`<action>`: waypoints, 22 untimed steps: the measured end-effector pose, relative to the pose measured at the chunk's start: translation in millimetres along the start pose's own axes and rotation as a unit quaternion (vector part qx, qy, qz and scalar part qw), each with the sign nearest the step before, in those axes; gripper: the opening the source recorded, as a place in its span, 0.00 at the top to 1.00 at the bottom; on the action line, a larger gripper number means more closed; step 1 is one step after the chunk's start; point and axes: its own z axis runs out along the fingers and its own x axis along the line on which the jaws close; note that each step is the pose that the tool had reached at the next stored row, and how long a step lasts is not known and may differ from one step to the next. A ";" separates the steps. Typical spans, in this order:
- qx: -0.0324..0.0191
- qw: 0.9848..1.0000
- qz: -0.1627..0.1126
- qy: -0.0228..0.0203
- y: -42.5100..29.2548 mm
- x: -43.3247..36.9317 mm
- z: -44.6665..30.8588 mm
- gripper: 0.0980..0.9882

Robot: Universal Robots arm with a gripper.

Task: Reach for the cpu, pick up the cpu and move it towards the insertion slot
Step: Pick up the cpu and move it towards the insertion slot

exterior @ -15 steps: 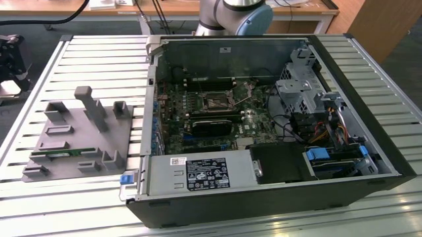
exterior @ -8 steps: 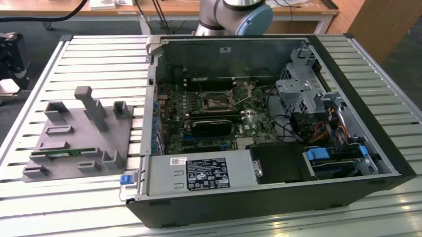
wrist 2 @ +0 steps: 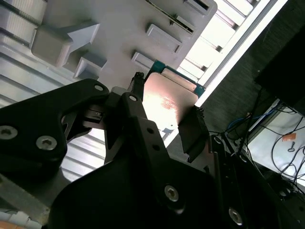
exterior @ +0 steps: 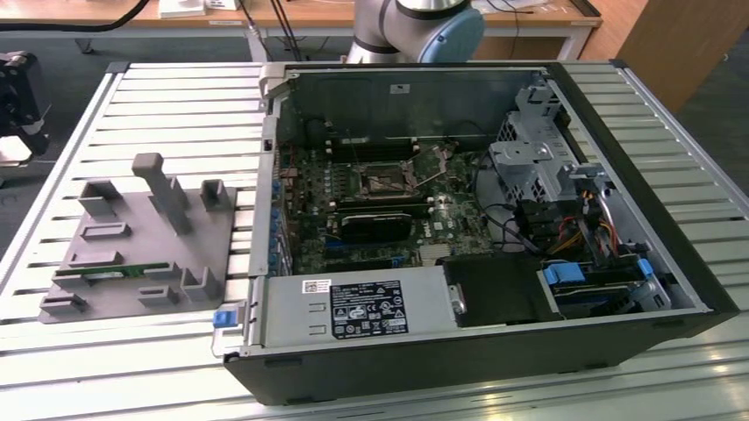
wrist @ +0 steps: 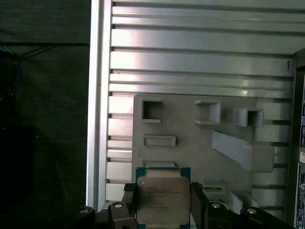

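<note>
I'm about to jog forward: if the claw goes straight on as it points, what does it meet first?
Probably the grey tray, which lies directly beyond the claw and the cpu it grips in the first wrist view; how far off is unclear.

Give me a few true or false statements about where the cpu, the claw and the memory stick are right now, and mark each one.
1. The claw is shut on the cpu. True.
2. The cpu sits in the insertion slot. False: it is clamped in the claw, by the grey tray.
3. The computer case is open, with the motherboard exposed. True.
4. The memory stick lies inside the case. False: it lies on the grey tray, on the exterior view's left of the case.
</note>
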 end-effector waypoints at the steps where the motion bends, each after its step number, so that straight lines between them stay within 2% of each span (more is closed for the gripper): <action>1: 0.000 1.000 0.000 0.000 0.0 0.0 -0.7 0.50; 22: 0.005 1.000 0.000 0.000 0.9 0.0 -13.8 0.50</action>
